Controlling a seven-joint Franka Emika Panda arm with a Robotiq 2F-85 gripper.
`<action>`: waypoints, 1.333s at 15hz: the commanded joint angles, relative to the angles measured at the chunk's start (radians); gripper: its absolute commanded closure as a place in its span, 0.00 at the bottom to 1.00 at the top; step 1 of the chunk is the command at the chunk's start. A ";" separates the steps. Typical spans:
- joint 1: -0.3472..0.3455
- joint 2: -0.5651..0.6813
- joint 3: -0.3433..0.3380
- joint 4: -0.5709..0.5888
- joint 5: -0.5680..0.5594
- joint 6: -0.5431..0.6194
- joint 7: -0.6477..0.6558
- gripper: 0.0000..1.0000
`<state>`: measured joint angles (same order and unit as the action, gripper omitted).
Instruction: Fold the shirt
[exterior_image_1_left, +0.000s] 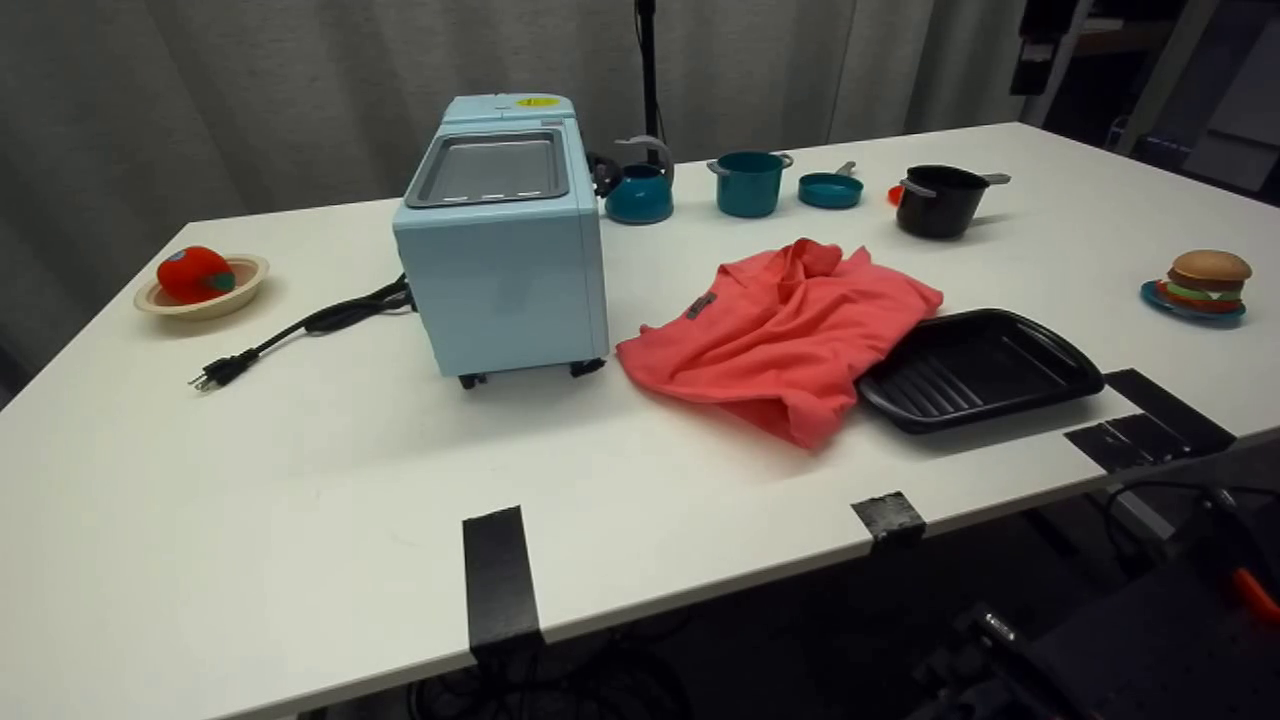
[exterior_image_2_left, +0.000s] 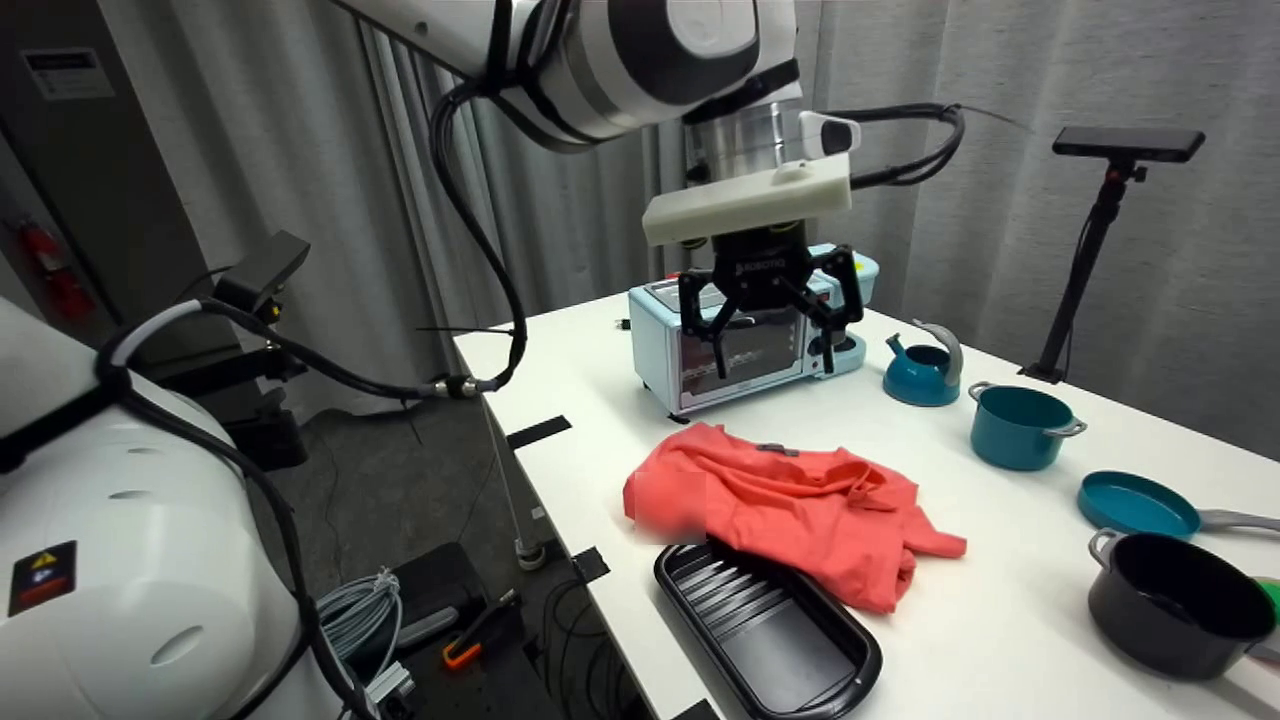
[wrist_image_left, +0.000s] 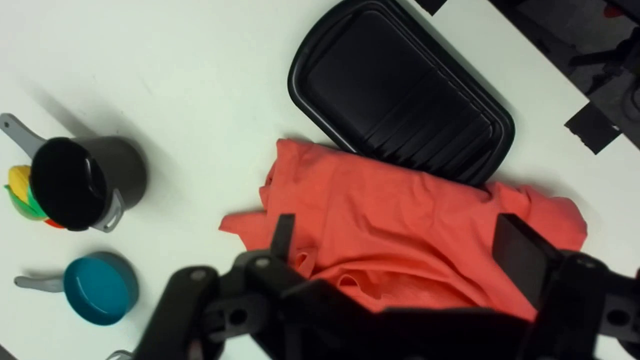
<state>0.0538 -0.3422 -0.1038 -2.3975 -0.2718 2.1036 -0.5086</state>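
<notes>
- A white table (exterior_image_1_left: 300, 500) fills much of both exterior views, black tape (exterior_image_1_left: 500, 575) stuck along one edge (some of it folding over the rim).
- Rumpled across the tabletop, a coral-red shirt (exterior_image_2_left: 800, 500) lies with one side touching a black ridged tray (exterior_image_2_left: 800, 660).
- A light-blue toaster oven (exterior_image_1_left: 510, 285) stands near the shirt, a black cord (exterior_image_1_left: 345, 315) trailing out from behind it; a cream bowl (exterior_image_1_left: 205, 309) sits near the cord's plug end.
- A teal kettle (exterior_image_1_left: 638, 197), teal pot (exterior_image_1_left: 748, 190) and teal pan (exterior_image_1_left: 830, 192) line the far side, a black pot (exterior_image_1_left: 932, 214) near the pan.
- Opposite the bowl's end, a small blue plate (exterior_image_1_left: 1190, 312) rests well apart.
</notes>
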 joint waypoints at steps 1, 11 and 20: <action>0.032 0.057 0.043 -0.002 0.039 0.067 -0.008 0.00; 0.118 0.135 0.189 -0.053 0.194 0.128 0.117 0.00; 0.110 0.160 0.193 -0.036 0.193 0.113 0.102 0.00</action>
<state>0.1713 -0.2024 0.0945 -2.4461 -0.0746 2.2175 -0.3938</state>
